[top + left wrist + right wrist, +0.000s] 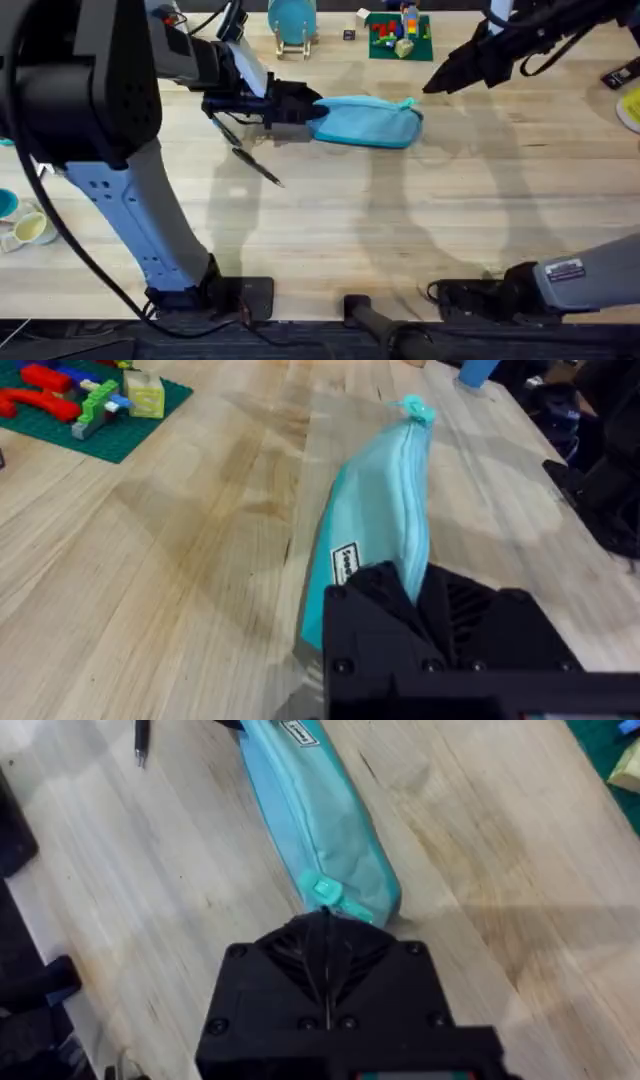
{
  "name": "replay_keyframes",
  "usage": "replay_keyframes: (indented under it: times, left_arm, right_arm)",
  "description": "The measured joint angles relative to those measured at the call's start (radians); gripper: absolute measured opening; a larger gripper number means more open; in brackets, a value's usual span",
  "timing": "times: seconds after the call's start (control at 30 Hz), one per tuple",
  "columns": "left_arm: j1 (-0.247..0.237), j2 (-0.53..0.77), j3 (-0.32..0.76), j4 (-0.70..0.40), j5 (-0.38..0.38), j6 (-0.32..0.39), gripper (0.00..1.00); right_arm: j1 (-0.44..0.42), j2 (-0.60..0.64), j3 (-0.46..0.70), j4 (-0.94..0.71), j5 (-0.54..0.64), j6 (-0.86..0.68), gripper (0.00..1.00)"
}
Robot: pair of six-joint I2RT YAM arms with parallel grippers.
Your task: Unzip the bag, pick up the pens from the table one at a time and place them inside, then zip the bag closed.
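You see a round blue disc on its wooden stand (291,22) beside a green baseplate of toy bricks (399,36), far edge.

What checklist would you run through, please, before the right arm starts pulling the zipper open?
1. The bag is held up at one end: ok.
2. The left gripper pins the bag's end: ok, fingers closed on the fabric.
3. The right gripper has hold of the pull tab: not yet; it is above the tab.
4. Zipper is still shut: ok.
5. A pen lies clear of the bag: ok.
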Motion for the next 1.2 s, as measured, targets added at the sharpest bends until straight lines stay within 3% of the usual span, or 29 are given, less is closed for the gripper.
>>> replay_keyframes:
  times: [0.6, 1.2]
  left_arm:
    - [0.0, 0.0, 0.0, 0.0, 0.0, 0.0, 0.042]
    - [0.0, 0.0, 0.0, 0.0, 0.0, 0.0, 0.042]
  right_arm:
    - [0.007, 0.0, 0.0, -0.005, -0.031, 0.003, 0.03]
    - [0.173, -0.001, 0.0, 0.061, -0.075, 0.003, 0.03]
